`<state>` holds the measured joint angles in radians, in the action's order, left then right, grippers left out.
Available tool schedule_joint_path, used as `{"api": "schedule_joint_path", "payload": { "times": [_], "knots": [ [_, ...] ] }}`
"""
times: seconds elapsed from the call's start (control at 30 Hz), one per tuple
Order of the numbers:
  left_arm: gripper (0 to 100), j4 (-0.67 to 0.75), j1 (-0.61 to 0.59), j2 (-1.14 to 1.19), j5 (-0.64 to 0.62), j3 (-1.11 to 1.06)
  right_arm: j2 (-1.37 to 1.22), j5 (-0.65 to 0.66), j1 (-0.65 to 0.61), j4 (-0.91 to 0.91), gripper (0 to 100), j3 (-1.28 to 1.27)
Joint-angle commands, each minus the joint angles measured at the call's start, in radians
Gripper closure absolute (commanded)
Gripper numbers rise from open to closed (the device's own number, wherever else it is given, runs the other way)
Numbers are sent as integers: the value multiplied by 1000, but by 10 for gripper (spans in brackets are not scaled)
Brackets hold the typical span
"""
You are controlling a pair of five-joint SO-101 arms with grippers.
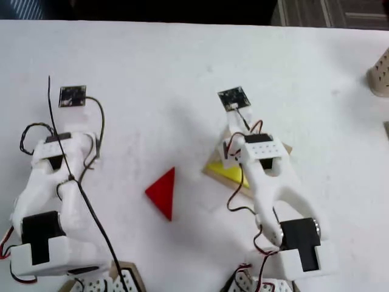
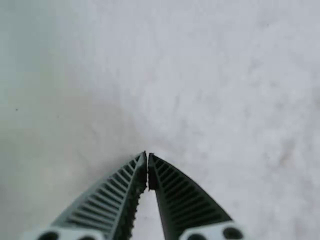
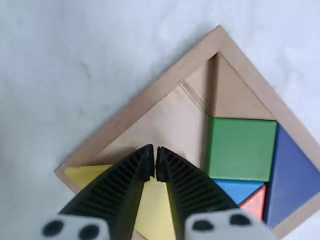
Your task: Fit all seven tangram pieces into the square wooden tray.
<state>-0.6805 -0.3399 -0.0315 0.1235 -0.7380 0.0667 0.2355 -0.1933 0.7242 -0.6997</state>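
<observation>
The square wooden tray (image 3: 150, 90) lies turned like a diamond under my right gripper (image 3: 154, 162), which is shut with nothing in it and hovers over the tray's bare floor (image 3: 165, 125). In the tray lie a green square (image 3: 241, 148), a dark blue triangle (image 3: 295, 175), a small light blue piece (image 3: 240, 189), a salmon piece (image 3: 256, 202) and a yellow triangle (image 3: 150, 205). A red triangle (image 1: 163, 191) rests loose on the white table, left of the tray (image 1: 214, 173). My left gripper (image 2: 147, 162) is shut over bare table, holding nothing.
The left arm (image 1: 51, 188) stands at the left and the right arm (image 1: 273, 182) covers most of the tray. A beige perforated object (image 1: 380, 76) sits at the right edge. The table's far edge (image 1: 182, 22) runs along the back.
</observation>
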Motion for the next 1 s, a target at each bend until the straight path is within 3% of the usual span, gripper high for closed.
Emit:
{"api": "schedule_joint_path", "payload": {
  "times": [0.0,0.37,0.8,0.97],
  "knots": [
    [976,-6,-12,-4,11,51,50,11,15,15,981,38],
    [976,-6,-10,-4,11,51,12,5,-59,-117,981,23],
    [976,-6,-13,-4,9,51,15,12,-36,136,981,17],
    [976,-6,-12,-4,11,51,22,8,-33,156,981,21]
  ]
}}
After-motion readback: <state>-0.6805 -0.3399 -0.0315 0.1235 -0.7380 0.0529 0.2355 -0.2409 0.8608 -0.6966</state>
